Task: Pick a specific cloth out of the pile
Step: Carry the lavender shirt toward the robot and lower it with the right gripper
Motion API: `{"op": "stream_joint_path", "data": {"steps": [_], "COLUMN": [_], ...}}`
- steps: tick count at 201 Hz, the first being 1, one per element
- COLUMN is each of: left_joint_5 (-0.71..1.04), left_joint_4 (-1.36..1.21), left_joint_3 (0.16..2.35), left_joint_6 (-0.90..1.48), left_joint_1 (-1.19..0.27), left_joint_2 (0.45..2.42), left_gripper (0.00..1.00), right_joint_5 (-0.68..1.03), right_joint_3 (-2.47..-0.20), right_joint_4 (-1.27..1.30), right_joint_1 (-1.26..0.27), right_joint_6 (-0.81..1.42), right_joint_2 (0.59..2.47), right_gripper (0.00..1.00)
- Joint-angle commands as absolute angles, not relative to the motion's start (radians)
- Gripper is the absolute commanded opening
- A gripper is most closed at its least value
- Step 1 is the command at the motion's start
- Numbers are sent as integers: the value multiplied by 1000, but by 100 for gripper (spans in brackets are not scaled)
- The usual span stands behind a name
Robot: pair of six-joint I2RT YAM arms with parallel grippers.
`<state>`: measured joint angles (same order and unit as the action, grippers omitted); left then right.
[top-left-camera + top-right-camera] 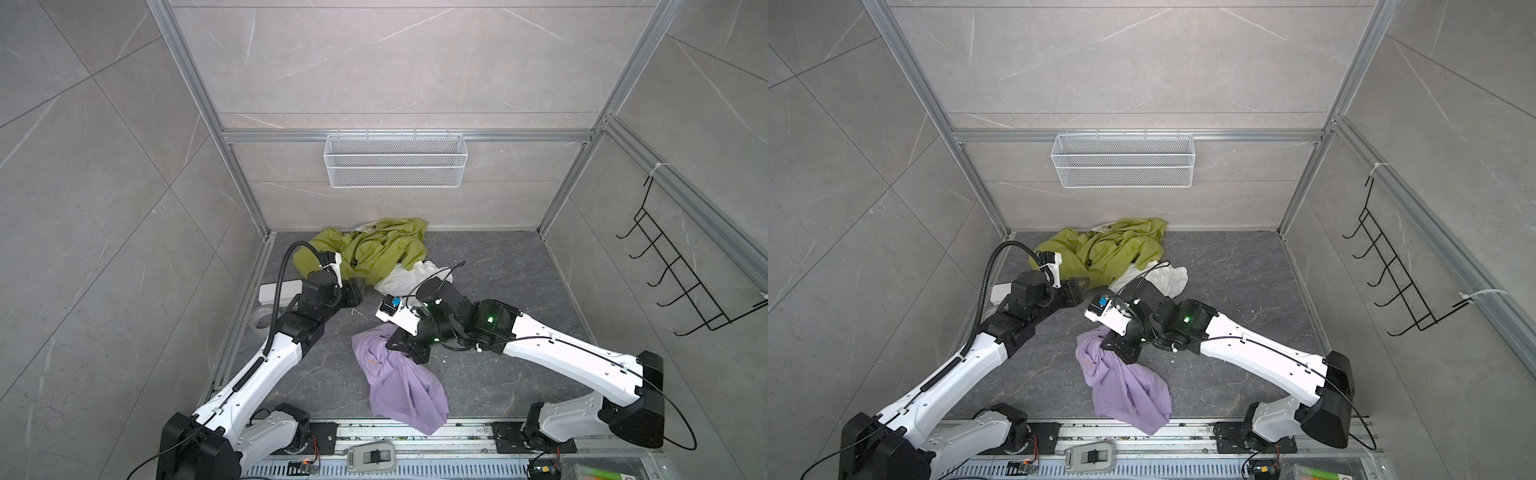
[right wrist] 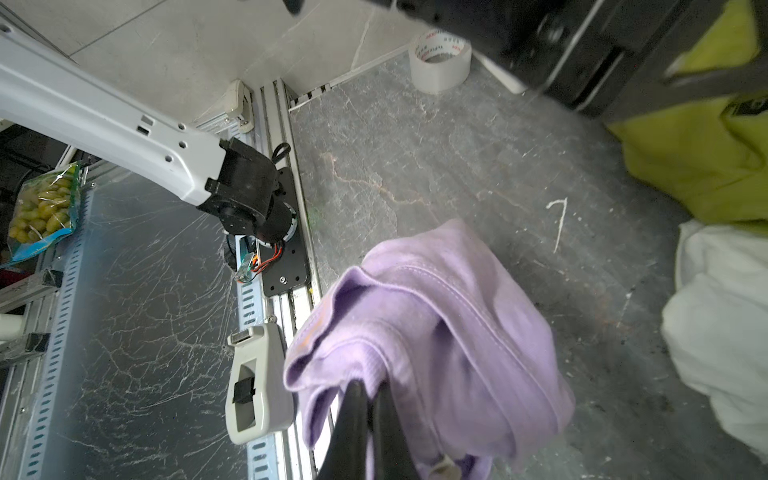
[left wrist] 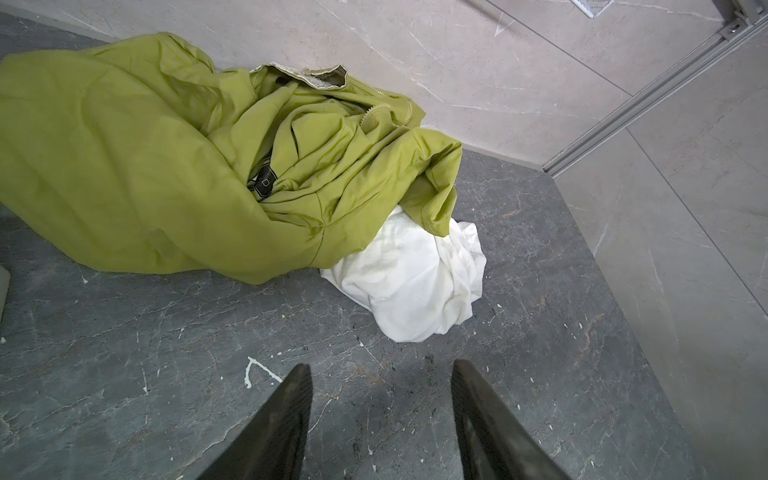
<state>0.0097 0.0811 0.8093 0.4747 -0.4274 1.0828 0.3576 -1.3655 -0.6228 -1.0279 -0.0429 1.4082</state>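
Drooping in creased folds, the lilac cloth [image 1: 399, 382] hangs pinched in the right jaws; left jaws stand apart, empty.

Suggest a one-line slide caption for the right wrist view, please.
The right claw shut on the cloth, held apart from the green garment and white garment.

Lilac cloth [image 1: 403, 386], olive-green garment [image 1: 374, 245], white garment [image 1: 405, 276], dk-grey floor [image 1: 498, 270]

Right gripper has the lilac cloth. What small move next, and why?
Probably open the right gripper and let it drop. The gripper is shut on the lilac cloth, which is already apart from the olive-green garment and white garment, with its lower end over the front rail.
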Motion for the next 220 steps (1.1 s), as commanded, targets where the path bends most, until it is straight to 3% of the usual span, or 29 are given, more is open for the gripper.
{"op": "stream_joint_path", "data": {"steps": [1, 65, 220], "left_joint_5": [-3, -5, 7], "left_joint_4": [49, 55, 61], "left_joint_3": [820, 824, 818], "left_joint_6": [465, 458, 471], "left_joint_1": [-425, -420, -416], "left_joint_2": [1057, 1052, 1037], "left_gripper": [57, 57, 57], "right_joint_5": [336, 330, 339], "right_joint_3": [-1466, -1504, -1132], "right_joint_4": [-661, -666, -367], "right_joint_1": [-1014, -980, -987], "right_joint_6": [-120, -166, -100], "right_joint_2": [1422, 1452, 1463], "right_gripper": [0, 0, 0]}}
